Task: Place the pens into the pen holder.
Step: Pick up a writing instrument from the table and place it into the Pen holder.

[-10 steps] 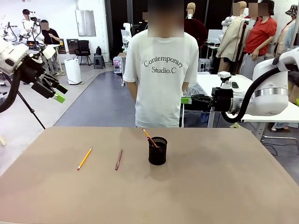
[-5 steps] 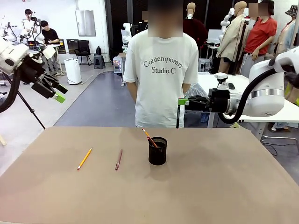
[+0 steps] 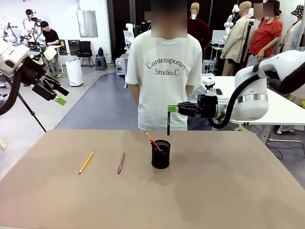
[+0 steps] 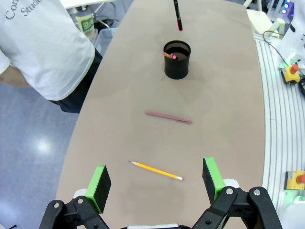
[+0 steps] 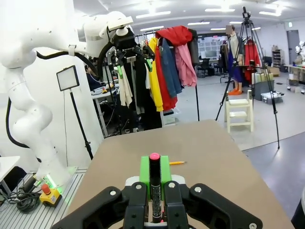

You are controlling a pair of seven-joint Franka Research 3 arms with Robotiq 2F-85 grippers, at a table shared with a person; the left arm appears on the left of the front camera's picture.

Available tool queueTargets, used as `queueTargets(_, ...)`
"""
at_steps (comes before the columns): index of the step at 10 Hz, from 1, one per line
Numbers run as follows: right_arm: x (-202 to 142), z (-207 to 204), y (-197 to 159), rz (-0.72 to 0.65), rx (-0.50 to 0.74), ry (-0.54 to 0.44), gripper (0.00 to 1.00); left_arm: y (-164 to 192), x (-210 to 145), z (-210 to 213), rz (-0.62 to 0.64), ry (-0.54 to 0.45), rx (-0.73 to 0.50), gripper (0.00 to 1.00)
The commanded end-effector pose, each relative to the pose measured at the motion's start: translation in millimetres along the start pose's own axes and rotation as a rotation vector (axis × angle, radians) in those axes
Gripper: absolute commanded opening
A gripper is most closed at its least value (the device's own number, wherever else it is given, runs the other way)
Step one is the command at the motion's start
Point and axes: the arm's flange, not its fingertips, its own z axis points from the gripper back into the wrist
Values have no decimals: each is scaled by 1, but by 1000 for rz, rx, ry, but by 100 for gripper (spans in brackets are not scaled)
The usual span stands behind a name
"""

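Shifted left since a second ago: right tool clamped on a dark pen, hanging upright near the pen holder. Left tool unchanged, jaws apart.

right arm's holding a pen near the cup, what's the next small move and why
Probably ease the right end effector a touch toward the robot's left before lowering: its dark pen hangs upright, tip above and slightly right of the pen holder opening.
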Motion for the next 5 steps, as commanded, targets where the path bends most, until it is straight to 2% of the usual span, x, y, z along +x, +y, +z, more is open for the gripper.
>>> queueTargets(1, -7, -11, -12, 17, 3, 24, 0, 0, 0, 1, -1, -4, -5, 100)
queueTargets(5, -38, -22, -24, 6, 25, 57, 0, 0, 0, 1, -1, -4, -5, 100)
